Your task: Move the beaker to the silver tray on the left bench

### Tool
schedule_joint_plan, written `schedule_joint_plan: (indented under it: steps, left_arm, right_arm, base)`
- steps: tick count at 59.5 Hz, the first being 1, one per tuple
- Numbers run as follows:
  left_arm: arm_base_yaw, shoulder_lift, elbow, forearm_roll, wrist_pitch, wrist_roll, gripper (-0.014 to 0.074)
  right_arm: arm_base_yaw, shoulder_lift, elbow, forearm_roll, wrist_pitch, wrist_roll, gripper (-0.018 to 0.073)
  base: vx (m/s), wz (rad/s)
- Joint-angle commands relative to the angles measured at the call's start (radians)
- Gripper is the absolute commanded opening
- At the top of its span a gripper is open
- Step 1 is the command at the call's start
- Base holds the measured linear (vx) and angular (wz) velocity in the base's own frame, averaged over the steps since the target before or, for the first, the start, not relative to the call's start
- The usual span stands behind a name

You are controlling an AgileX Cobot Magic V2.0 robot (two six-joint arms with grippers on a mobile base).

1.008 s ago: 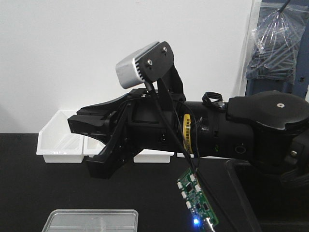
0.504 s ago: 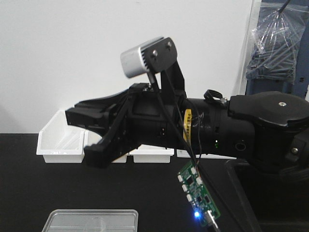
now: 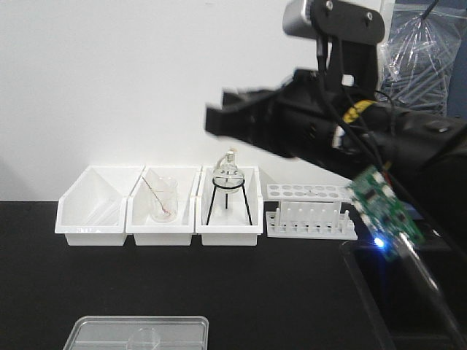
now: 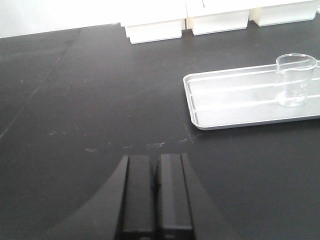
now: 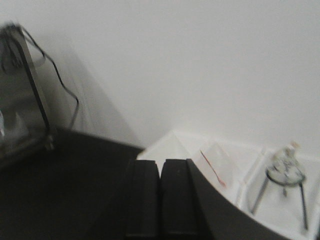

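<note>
Clear beaker (image 4: 296, 79), silver tray (image 4: 235, 107), black bench (image 4: 90, 100)

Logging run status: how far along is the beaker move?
Looks done: the beaker stands upright in the tray on the black bench. Nothing in hand: the left tool is shut and empty, short of the tray; the right tool is shut, raised high and pointing toward the white bins. Left, probably: parking the arms.

Right gripper (image 5: 160, 200) is seen closed, raised before white bins (image 5: 240, 175) and a tripod-mounted flask (image 5: 285, 167).
</note>
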Motion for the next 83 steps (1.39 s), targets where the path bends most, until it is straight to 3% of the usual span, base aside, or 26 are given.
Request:
schedule_joint_plan:
  steps: [1,7,13,25,34,41,47,57,66,71,83]
  left_arm:
    - [-0.005,-0.007,0.02,-0.003,-0.076,-0.001,0.0001]
    - [-0.005,-0.007,0.02,-0.003,-0.076,-0.001,0.0001]
    - [-0.005,-0.007,0.02,-0.003,-0.076,-0.001,0.0001]
    - [-0.005,-0.007,0.02,-0.003,-0.076,-0.001,0.0001]
    - [-0.005,-0.007,0.02,-0.003,-0.076,-0.001,0.0001]
    - [-0.005,-0.007,0.02,-0.003,-0.076,-0.001,0.0001]
    - [-0.005,-0.007,0.02,-0.003,-0.076,-0.001,0.0001]
    - [-0.005,-0.007,0.02,-0.003,-0.076,-0.001,0.0001]
    - [-0.005,-0.007,0.02,-0.003,-0.076,-0.001,0.0001]
    - [-0.005,-0.008,0.02,-0.003,-0.074,-0.001,0.0001]
    - [-0.005,-0.008,0.02,-0.003,-0.075,-0.001,0.0001]
  right_arm:
    - [-0.001,-0.107,-0.031,0.09,0.098,-0.242,-0.0015]
    - [-0.026,-0.199,-0.011,0.028,0.112,-0.226,-0.0015]
    - [-0.1,-0.33,0.13,0.019,-0.008,-0.174,-0.0015]
    - [-0.338,-0.647,0.599,0.028,-0.304,-0.173,-0.0015]
    - [-0.535,-0.874,0.862,0.028,-0.338,-0.181,-0.0015]
    - [-0.639,-1.011,1.031,0.028,-0.338,-0.18,-0.0015]
    - [-0.678,-1.129,1.144,0.028,-0.338,-0.18,-0.0015]
    - [-0.679,-1.309,1.314,0.03,-0.338,-0.179,-0.0014]
    - [-0.679,-1.402,1.454,0.111,-0.415,-0.175,-0.0014]
    - [-0.683,-1.395,1.468,0.165,-0.457,-0.187,-0.0014]
    - [-0.772,-1.396,1.468,0.17,-0.426,-0.312,-0.0014]
  base:
    - [0.0,0.0]
    - [0.0,0.0]
    - [0.0,0.0]
    - [0.0,0.0]
    - [0.0,0.0]
    - [0.0,0.0]
    - [0.0,0.0]
    - [0.0,0.0]
    - [0.0,0.0]
    - [0.0,0.0]
    - [0.0,0.0]
